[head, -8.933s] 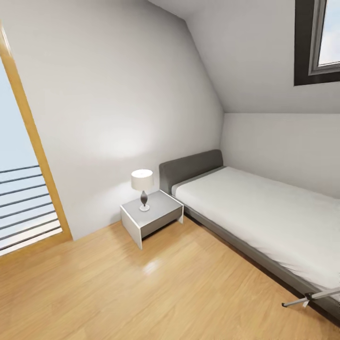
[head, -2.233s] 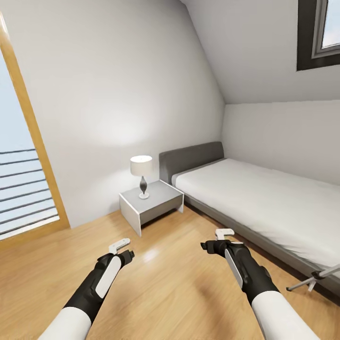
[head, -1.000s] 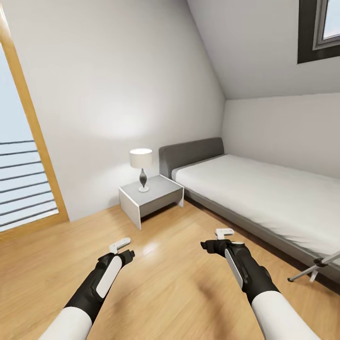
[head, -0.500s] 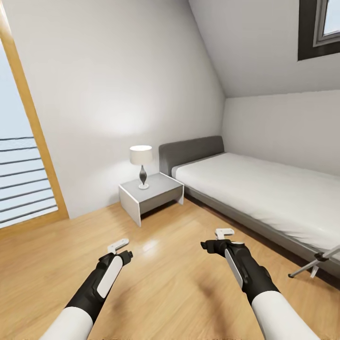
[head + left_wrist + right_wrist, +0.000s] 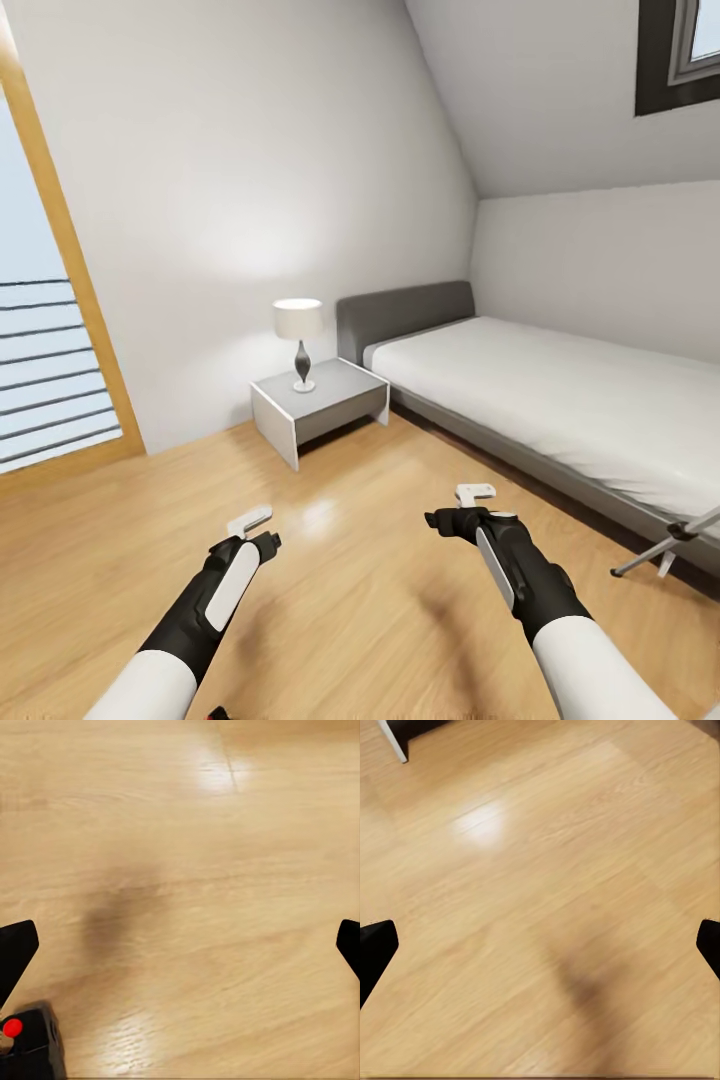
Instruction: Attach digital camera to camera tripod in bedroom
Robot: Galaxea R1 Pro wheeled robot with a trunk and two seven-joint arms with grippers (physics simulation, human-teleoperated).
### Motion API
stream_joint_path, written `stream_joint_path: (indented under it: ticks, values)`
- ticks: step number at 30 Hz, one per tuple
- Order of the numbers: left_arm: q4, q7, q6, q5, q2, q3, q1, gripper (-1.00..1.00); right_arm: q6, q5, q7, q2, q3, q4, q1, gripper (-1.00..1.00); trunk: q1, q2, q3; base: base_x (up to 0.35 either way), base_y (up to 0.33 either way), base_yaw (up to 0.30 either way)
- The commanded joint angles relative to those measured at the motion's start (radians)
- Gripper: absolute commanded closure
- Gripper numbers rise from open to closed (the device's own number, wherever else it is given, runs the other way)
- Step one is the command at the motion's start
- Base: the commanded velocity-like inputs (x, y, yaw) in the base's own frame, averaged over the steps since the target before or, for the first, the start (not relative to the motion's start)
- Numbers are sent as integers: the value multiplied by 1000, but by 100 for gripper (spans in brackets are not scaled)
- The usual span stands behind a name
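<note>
Two empty grippers, left (image 5: 256, 530) and right (image 5: 470, 508), are hanging wide open; driving forward risks bumping the digital camera (image 5: 26, 1044) lying on the floor (image 5: 380, 560).

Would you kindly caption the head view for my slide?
Both open grippers, left and right, hover over light wood plank floor facing a grey bed.

Bright, even daylight; glare patch on floor (image 5: 320, 515); soft arm shadows.

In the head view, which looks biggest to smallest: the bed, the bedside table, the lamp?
1. Bed, by far the largest.
2. Bedside table.
3. Lamp, standing on that table.
Table and lamp sit together, so nearness does not blur their order.
</note>
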Motion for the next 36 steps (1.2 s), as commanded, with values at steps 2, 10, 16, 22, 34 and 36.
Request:
stream_joint_path:
  ticks: [2,10,16,22,34,36]
  values:
    - [-1,9,1,9,0,-2,-1,-100,6,0,2,0,0,-1,0,-100,1,-1,-9,0,0,0]
    - [0,9,1,9,0,-2,-1,-100,6,0,2,-1,0,-1,0,-100,4,-3,-40,0,0,0]
    - [0,9,1,9,0,-2,-1,-100,5,0,3,0,0,-1,0,-100,7,-4,-63,0,0,0]
    - [0,9,1,9,0,-2,-1,-100,4,1,3,0,0,-1,0,-100,10,-6,-86,0,0,0]
    - [3,9,1,10,0,-1,-1,-100,4,0,2,0,0,-1,0,-100,15,-9,-133,0,0,0]
    - [4,9,1,10,0,-1,-1,-100,5,1,2,0,0,-1,0,-100,16,-9,-140,0,0,0]
